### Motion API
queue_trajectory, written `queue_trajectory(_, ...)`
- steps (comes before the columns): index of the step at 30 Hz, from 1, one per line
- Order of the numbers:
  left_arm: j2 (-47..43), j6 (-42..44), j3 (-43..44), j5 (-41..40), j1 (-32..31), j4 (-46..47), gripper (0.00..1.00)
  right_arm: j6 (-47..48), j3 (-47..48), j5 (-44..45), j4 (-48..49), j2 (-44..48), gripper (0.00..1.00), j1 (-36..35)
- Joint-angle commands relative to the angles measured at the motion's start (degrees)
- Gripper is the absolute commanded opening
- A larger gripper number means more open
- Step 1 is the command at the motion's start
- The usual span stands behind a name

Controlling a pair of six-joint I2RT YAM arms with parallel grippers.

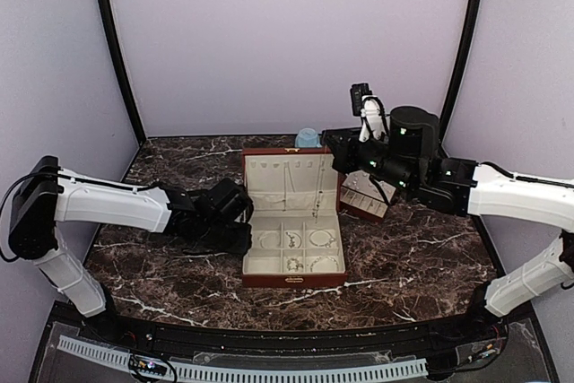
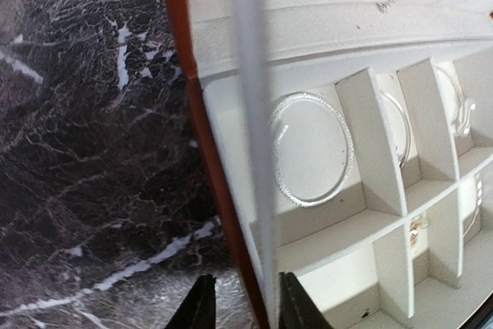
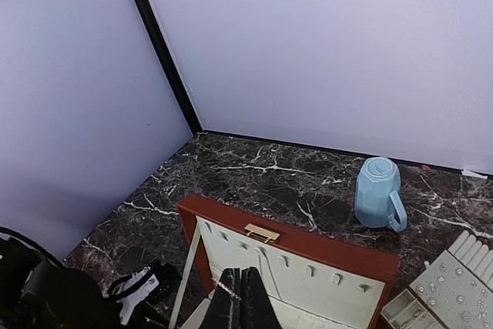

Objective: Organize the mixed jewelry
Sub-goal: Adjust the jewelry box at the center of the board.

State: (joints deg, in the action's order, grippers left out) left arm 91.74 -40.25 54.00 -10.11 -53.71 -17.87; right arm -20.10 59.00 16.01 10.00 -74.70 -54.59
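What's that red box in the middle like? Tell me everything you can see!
The box is reddish-brown outside and lined in cream. It sits open on the dark marble table, lid standing up with a gold clasp on its top edge and small hooks inside. The base is split into compartments holding silvery jewelry. A pale ribbon runs down from the lid. The left gripper has its jaws either side of the left wall.

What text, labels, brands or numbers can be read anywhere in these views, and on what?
No text can be read in any view.
Pale mark on the front wall of the box: too small to tell whether it is lettering.
Gold clasp on the lid: no lettering shows.
Blue mug: plain.
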Motion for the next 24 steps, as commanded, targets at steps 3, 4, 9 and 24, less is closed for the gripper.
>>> queue_trajectory(3,-4.8,11.1,2.6,-4.8,0.2,-7.4,0.52,1.7,-1.2,-4.8,2.5,4.6,0.0,0.4)
queue_trajectory(4,-5.5,12.2,4.3,-5.4,0.2,-7.7,0.58,1.9,-1.2,-5.1,2.3,5.0,0.0,0.4)
queue_trajectory(9,-9.4,22.9,6.3,-8.7,0.2,-6.0,0.66,2.1,-2.0,-5.7,1.9,6.2,0.0,0.4)
queue_trajectory(24,-11.9,68.1,-1.3,5.6,0.9,21.4,0.69,1.1,-4.7,-6.7,3.4,8.1,0.0,0.4)
